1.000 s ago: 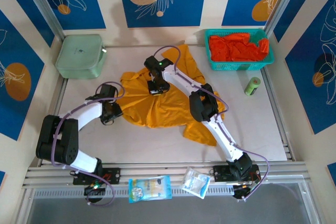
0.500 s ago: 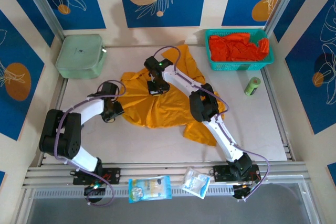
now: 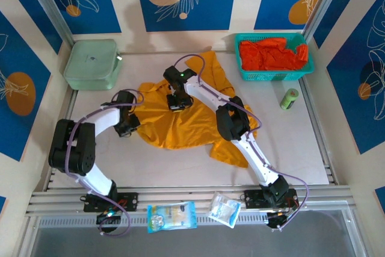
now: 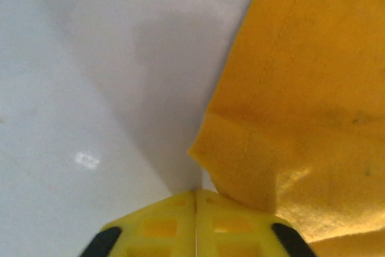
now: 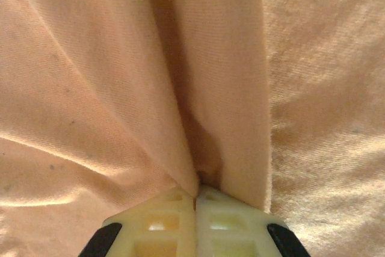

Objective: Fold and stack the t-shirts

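- Left tool [image 4: 195, 195]: pressed together at the edge of the yellow shirt [image 3: 192, 123], on the surface [image 3: 289, 145].
- Right tool [image 5: 195, 194]: pinching a fold of the yellow shirt.

From above and behind the arm bases, my top camera looks down and forward over the whole table [image 3: 168, 170], near edge to far edge. My left wrist camera peers past the left gripper [image 4: 195, 194], very close over the mustard-yellow t-shirt [image 4: 301, 88] at its left edge. My right wrist camera, past the right gripper [image 5: 195, 195], nearly touches that shirt's cloth. All three views share the shirt.
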You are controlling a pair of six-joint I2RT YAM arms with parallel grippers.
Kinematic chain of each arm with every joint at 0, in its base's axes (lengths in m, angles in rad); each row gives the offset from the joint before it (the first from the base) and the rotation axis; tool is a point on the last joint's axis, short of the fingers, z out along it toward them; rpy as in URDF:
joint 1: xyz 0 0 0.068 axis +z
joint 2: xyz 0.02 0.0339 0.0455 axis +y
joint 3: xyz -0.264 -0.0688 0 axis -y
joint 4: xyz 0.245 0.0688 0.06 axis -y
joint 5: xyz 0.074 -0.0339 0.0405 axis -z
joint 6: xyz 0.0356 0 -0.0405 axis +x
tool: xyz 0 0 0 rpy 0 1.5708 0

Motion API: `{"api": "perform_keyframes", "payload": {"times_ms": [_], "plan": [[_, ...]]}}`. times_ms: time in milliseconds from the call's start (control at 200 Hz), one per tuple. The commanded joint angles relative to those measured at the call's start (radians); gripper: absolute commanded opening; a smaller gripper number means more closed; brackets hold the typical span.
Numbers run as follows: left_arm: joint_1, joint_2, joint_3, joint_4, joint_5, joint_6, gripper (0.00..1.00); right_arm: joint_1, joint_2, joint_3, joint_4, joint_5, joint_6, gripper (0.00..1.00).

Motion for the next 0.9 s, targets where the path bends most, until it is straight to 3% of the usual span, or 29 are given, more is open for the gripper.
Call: {"api": "perform_keyframes", "payload": {"times_ms": [0, 115, 210, 320, 350, 400, 535, 735, 896], "plan": [[-0.001, 0.028, -0.007, 0.124, 0.045, 0.017, 0.00, 0.015, -0.043, -0.010, -0.067, -0.033, 0.007, 0.16], [0.000, -0.100, -0.032, 0.033, 0.009, 0.048, 0.03, 0.038, -0.100, -0.007, -0.093, 0.011, -0.020, 0.36], [-0.001, -0.254, -0.011, -0.092, -0.058, 0.080, 0.16, 0.070, -0.148, -0.007, -0.099, 0.050, -0.054, 0.46], [0.003, -0.383, 0.079, -0.255, -0.147, 0.120, 0.30, 0.110, -0.157, 0.022, -0.095, 0.030, -0.099, 0.51], [0.004, -0.403, 0.107, -0.293, -0.169, 0.127, 0.34, 0.121, -0.151, 0.037, -0.089, 0.014, -0.116, 0.62], [0.008, -0.427, 0.150, -0.341, -0.193, 0.140, 0.43, 0.140, -0.123, 0.075, -0.086, -0.004, -0.146, 0.68], [0.016, -0.464, 0.218, -0.413, -0.209, 0.154, 0.58, 0.191, -0.008, 0.238, -0.108, -0.006, -0.269, 0.66], [0.018, -0.504, 0.204, -0.415, -0.173, 0.151, 0.60, 0.246, 0.039, 0.202, 0.046, 0.130, -0.513, 0.58], [0.018, -0.519, 0.167, -0.413, -0.139, 0.155, 0.61, 0.243, 0.100, 0.229, 0.077, 0.199, -0.586, 0.55]]}}
